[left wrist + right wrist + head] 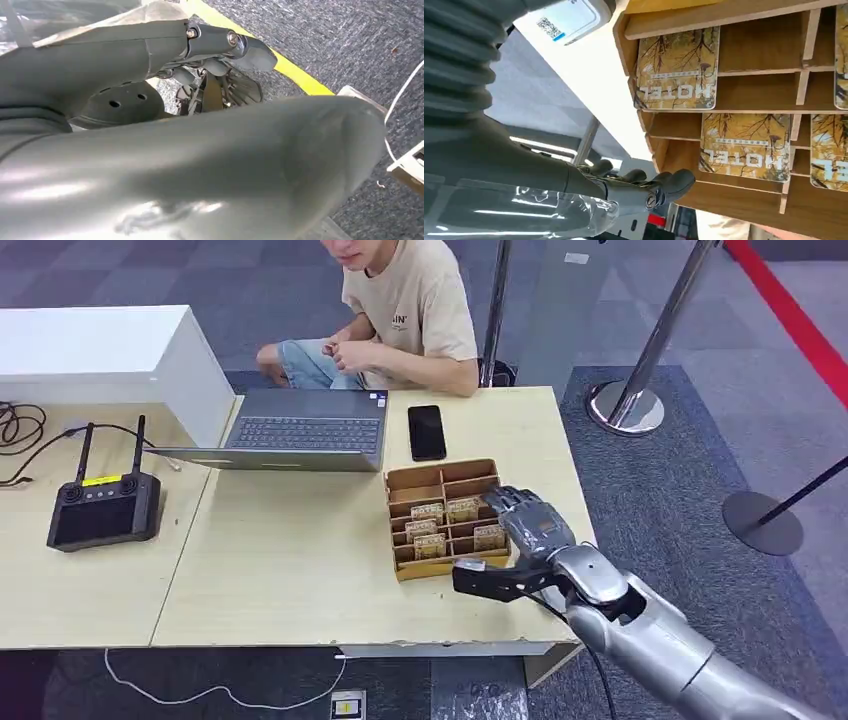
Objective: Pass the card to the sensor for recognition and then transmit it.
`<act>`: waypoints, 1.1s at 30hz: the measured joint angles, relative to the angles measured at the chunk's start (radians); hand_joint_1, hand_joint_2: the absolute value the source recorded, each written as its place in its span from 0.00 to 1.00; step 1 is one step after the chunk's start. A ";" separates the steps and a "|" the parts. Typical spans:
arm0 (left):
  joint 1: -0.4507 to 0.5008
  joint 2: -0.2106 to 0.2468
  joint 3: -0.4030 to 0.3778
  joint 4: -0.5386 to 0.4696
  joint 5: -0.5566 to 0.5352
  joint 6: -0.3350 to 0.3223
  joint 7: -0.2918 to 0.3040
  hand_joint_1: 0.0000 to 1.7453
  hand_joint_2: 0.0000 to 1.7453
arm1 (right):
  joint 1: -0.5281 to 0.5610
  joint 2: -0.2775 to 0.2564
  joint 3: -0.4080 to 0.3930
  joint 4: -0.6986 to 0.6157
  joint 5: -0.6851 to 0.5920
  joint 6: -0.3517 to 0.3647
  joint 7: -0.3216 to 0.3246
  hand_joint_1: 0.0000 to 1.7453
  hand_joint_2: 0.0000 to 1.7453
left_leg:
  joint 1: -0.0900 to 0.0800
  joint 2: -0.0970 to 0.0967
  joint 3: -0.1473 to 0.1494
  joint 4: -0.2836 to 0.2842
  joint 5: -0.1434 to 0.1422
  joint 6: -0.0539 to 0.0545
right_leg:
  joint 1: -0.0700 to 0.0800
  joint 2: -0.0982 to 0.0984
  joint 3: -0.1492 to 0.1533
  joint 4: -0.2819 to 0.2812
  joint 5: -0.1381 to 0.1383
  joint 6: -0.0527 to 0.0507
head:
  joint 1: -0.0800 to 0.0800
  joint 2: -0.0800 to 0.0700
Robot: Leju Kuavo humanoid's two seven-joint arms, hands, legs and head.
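A wooden card rack stands on the table's right side with several yellow "HOTEL" cards upright in its slots. My right hand hovers at the rack's right edge, fingers apart and over the nearest card, holding nothing. The right wrist view shows the rack close up with its cards, my fingers stretched out beside its wall, and a white device with a QR label next to it. My left hand hangs low over the carpet with nothing in it.
A person sits behind the table. An open laptop and a black phone lie beyond the rack. On the left stand a black controller with antennas and a white box. Stanchion posts stand to the right.
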 joint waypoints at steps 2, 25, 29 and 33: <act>0.000 0.000 0.000 0.000 0.000 0.000 0.000 0.00 0.00 | -0.001 0.000 0.000 0.000 0.000 -0.001 0.000 0.06 1.00 | 0.000 0.000 0.000 0.000 0.000 0.000 | 0.000 0.000 0.000 0.000 0.000 0.000 | 0.000 0.000; 0.000 0.000 0.000 0.000 0.006 0.000 0.000 0.00 0.00 | -0.006 0.000 0.002 0.000 -0.010 -0.008 -0.001 0.86 1.00 | 0.000 0.000 0.000 0.000 0.000 0.000 | 0.000 0.000 0.000 0.000 0.000 0.000 | 0.000 0.000; 0.000 0.000 0.000 0.000 0.008 0.000 0.000 0.00 0.00 | -0.006 0.000 0.003 0.000 -0.011 -0.009 -0.002 0.79 1.00 | 0.000 0.000 0.000 0.000 0.000 0.000 | 0.000 0.000 0.000 0.000 0.000 0.000 | 0.000 0.000; 0.000 0.000 0.000 0.000 0.009 0.000 0.000 0.00 0.00 | -0.010 0.000 0.006 0.000 -0.011 -0.018 -0.003 0.66 1.00 | 0.000 0.000 0.000 0.000 0.000 0.000 | 0.000 0.000 0.000 0.000 0.000 0.000 | 0.000 0.000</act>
